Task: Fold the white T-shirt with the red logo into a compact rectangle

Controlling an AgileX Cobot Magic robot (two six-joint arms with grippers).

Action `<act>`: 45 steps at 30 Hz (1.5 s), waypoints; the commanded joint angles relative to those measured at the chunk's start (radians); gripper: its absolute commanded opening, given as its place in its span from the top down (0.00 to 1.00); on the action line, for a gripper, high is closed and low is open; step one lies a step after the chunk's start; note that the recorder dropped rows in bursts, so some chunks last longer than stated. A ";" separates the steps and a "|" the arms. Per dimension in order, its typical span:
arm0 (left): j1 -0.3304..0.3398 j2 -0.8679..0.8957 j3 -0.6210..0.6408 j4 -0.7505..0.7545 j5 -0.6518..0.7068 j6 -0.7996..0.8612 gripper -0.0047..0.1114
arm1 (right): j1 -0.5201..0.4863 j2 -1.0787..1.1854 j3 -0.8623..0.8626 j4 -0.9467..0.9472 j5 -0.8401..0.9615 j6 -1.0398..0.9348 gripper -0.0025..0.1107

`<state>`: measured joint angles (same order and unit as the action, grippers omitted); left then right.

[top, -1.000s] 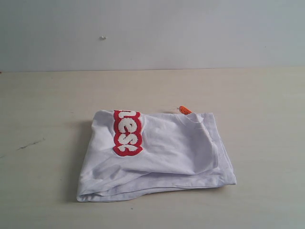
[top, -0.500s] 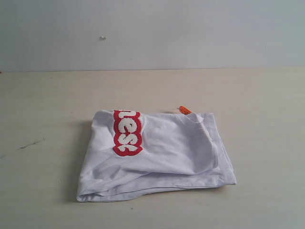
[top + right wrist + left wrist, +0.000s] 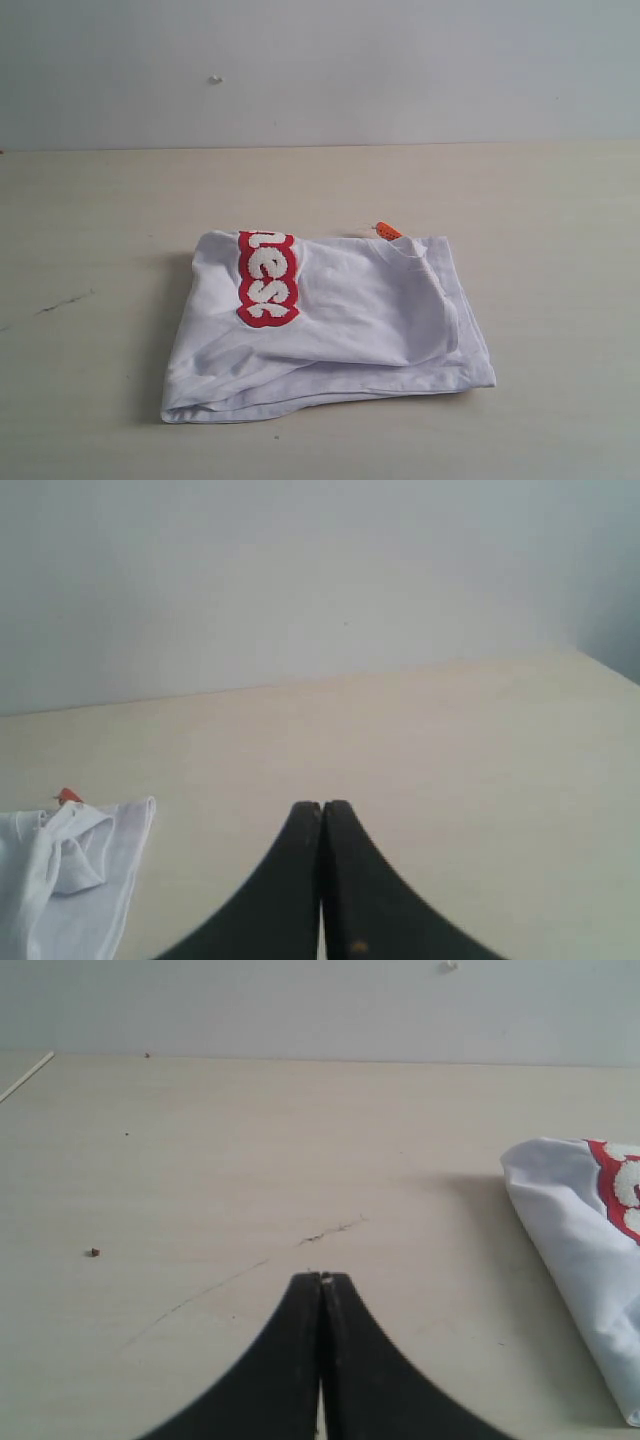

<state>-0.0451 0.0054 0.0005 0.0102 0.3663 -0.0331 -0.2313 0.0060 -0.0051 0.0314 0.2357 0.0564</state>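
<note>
Two closed, empty pincers — left gripper (image 3: 322,1278), right gripper (image 3: 322,805) — both off the cloth.
Folded on the table (image 3: 560,200), the white T-shirt (image 3: 330,330) looks soft, light and slump-prone; best pinched at a layered corner.

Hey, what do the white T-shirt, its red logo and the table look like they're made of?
T-shirt: thin, matte white knit, probably cotton; it drapes in soft folds.
Logo: raised, fuzzy towelling-like patch, red with fluffy white letters.
Table: pale wood-look top, likely laminate; faint grain lines, dull finish.
</note>
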 commanded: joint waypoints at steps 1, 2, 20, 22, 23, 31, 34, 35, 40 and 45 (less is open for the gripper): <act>0.002 -0.005 -0.001 0.004 -0.011 -0.002 0.96 | -0.004 -0.006 0.005 -0.006 0.031 -0.036 0.98; 0.002 -0.005 -0.001 0.004 -0.011 -0.002 0.96 | -0.004 -0.006 0.005 -0.006 0.031 -0.047 0.98; 0.002 -0.005 -0.001 0.004 -0.011 -0.002 0.96 | -0.004 -0.006 0.005 -0.004 0.103 -0.056 0.98; 0.002 -0.005 -0.001 0.004 -0.011 -0.002 0.96 | -0.004 -0.006 0.005 -0.004 0.103 -0.056 0.98; 0.002 -0.005 -0.001 0.004 -0.011 -0.002 0.96 | -0.004 -0.006 0.005 -0.004 0.103 -0.056 0.98; 0.002 -0.005 -0.001 0.004 -0.011 -0.002 0.96 | -0.004 -0.006 0.005 -0.004 0.103 -0.056 0.98; 0.002 -0.005 -0.001 0.004 -0.011 -0.002 0.96 | -0.004 -0.006 0.005 -0.004 0.103 -0.056 0.98; 0.002 -0.005 -0.001 0.004 -0.011 -0.002 0.96 | -0.004 -0.006 0.005 -0.004 0.103 -0.056 0.98; 0.002 -0.005 -0.001 0.004 -0.011 -0.002 0.96 | -0.004 -0.006 0.005 -0.004 0.103 -0.056 0.98; 0.002 -0.005 -0.001 0.004 -0.011 -0.002 0.96 | -0.004 -0.006 0.005 -0.004 0.103 -0.056 0.98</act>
<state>-0.0451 0.0054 0.0005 0.0102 0.3663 -0.0331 -0.2313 0.0060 -0.0051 0.0314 0.3419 0.0000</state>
